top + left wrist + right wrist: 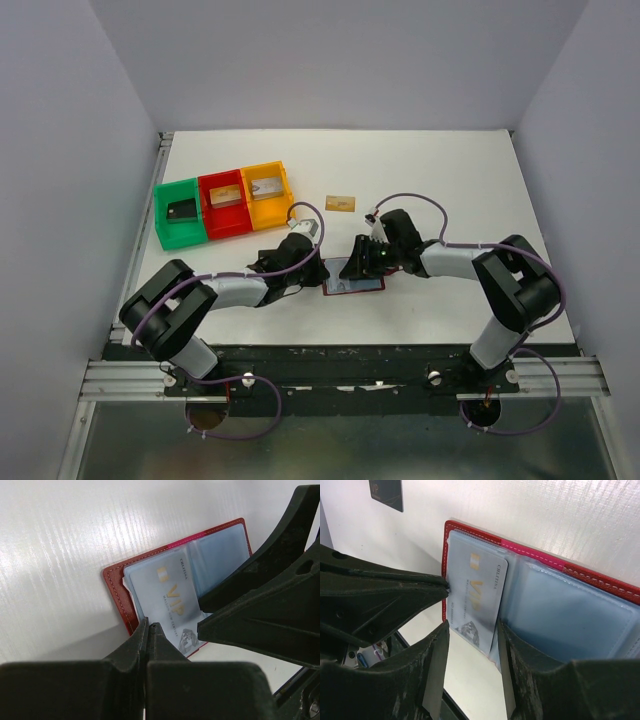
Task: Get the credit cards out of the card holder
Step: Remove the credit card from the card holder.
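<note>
1. We take this for a robotics lab test cell.
2. Plain grey walls (pixel 60 150) box in a white table (pixel 450 180) on 3 sides.
3. 2 robot arms (pixel 230 292) sit bolted to an aluminium rail (pixel 340 378) at its near edge, purple cables (pixel 250 425) looping below.

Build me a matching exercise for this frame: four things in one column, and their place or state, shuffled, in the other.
1 card holder
2 gold card
3 left gripper
4 right gripper

A jaws open
B spread open, pockets facing up
C jaws shut
D lying loose, apart from everything else

Pairs: 1-B, 2-D, 3-C, 4-A
</note>
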